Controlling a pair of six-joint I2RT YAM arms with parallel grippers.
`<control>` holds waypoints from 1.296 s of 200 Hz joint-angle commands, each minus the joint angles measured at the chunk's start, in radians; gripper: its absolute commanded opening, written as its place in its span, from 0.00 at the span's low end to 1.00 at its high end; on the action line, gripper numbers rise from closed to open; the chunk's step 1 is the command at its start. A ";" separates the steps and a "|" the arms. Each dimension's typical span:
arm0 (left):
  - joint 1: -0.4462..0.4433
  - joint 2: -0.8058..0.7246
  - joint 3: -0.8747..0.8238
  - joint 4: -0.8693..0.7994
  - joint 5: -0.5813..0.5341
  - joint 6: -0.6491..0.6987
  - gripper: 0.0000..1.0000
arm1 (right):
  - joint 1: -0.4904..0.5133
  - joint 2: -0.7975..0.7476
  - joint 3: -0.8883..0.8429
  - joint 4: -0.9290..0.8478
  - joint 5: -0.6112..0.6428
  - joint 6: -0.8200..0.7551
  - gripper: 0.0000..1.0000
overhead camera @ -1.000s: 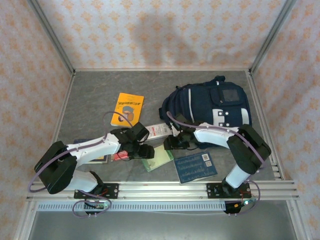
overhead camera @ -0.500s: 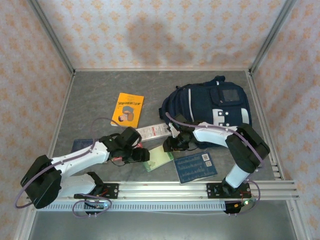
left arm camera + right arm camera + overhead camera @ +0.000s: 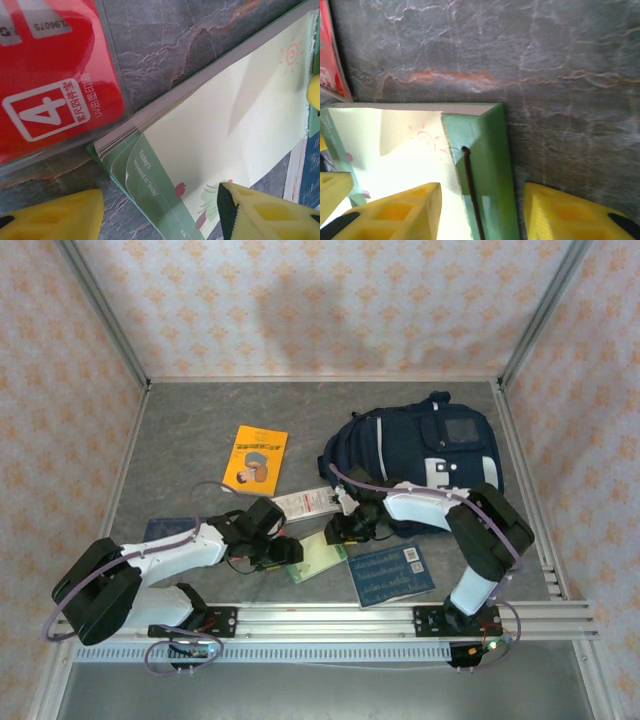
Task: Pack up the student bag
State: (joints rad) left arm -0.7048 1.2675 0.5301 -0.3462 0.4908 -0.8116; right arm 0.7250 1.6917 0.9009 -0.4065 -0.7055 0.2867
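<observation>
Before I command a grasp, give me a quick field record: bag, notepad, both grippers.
bag: large navy fabric backpack, right rear of grey stone-look table
notepad: pale-green paper notepad, lying flat, between the grippers
left gripper: open, fingers straddling the notepad's corner
right gripper: open, fingers straddling the notepad's green bound edge
nearby: glossy red packet beside the notepad

Soft even light overhead; wrist views blurred close-up, notepad (image 3: pixel 405 150) glaring.

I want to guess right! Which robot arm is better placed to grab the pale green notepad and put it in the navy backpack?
Probably the right. The right gripper straddles the pale green paper notepad at its dark green edge and sits nearer the navy fabric backpack than the left gripper does.
</observation>
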 commanded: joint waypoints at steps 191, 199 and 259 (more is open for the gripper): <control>0.005 0.017 -0.015 0.030 0.004 0.029 0.55 | -0.013 -0.124 -0.122 0.248 -0.375 0.249 0.45; 0.005 0.014 -0.013 0.030 0.005 0.029 0.55 | -0.011 -0.110 -0.121 0.252 -0.376 0.247 0.45; 0.007 -0.022 -0.013 0.029 0.004 0.025 0.55 | -0.002 -0.037 -0.119 0.393 -0.384 0.338 0.39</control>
State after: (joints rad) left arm -0.6983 1.2736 0.5312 -0.3447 0.4938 -0.8032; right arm 0.7109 1.6394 0.7750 -0.1444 -1.0454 0.5594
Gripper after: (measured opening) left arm 0.549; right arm 0.413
